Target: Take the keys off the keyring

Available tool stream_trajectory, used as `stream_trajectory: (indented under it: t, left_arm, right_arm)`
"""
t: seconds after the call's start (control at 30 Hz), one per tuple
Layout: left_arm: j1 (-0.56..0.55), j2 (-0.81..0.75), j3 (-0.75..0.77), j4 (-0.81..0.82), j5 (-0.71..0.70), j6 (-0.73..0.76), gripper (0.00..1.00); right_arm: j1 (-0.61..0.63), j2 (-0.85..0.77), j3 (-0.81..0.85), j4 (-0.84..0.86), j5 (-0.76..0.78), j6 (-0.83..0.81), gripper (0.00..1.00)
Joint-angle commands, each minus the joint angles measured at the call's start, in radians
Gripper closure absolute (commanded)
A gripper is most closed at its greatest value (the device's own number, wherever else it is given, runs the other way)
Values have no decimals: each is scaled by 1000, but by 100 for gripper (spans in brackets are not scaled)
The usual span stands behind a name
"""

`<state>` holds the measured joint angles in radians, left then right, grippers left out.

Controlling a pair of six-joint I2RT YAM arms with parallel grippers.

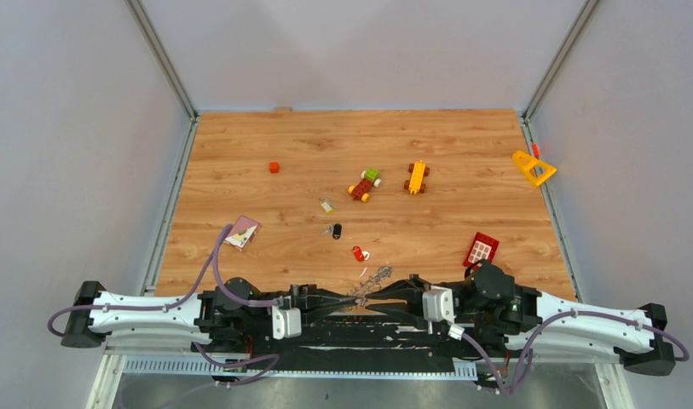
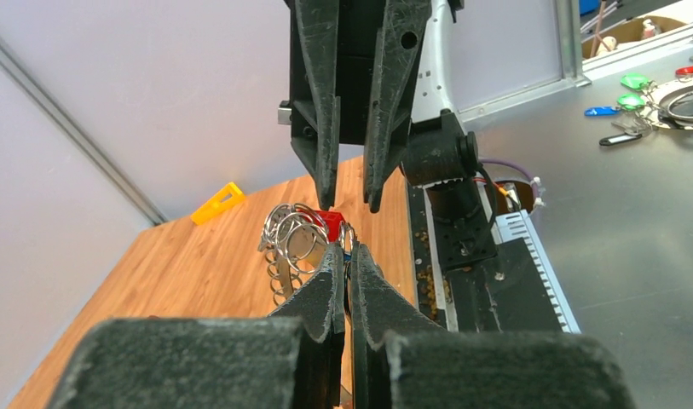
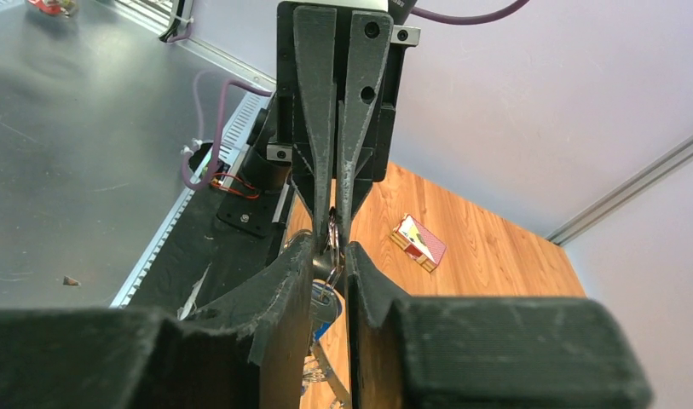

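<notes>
**A:** While the left gripper (image 2: 349, 252) has its jaws pinched right down on the wire of the keyring (image 2: 290, 243), held up low in the middle of the overhead frame, what should the other arm be doing?

**B:** The right gripper (image 3: 330, 249) meets it tip to tip. Its jaws stand part-way apart, with the ring wire and a blue key (image 3: 326, 302) between them. Whether they actually press on that key I cannot tell. My guess is that the step is working one key round the coil. If so, it should take the plastic head flat, not the short blade, and close firmly before it pulls.

**A:** Pull which way?

**B:** Along the wire towards the coil's free end, I'd say, not straight away from the ring. A straight tug would likely drag the ring out of the left jaws or twist it. The left arm should hold fast, close to where the key sits, so the coil cannot spring about.

**A:** And once it comes free?

**B:** Just above the grippers in the overhead frame, a red key (image 1: 360, 253) and a black key (image 1: 336, 230) lie loose on the table (image 1: 240, 170), apart from the ring. Set the next one down near them. Stop short of the toy cars (image 1: 365, 184) further up the frame, so nothing gets knocked.
</notes>
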<state>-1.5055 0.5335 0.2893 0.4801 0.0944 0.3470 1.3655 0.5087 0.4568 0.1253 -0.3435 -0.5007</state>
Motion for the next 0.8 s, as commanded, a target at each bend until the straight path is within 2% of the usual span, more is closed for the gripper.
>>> stream_trajectory:
  t: [0.0, 0.77]
  left_arm:
    - [-4, -21, 27, 63, -26, 7, 100]
    - [-4, -15, 35, 56, 9, 8, 100]
  right_arm:
    - [-1, 0, -2, 2, -21, 19, 79]
    - [-1, 81, -7, 40, 63, 26, 80]
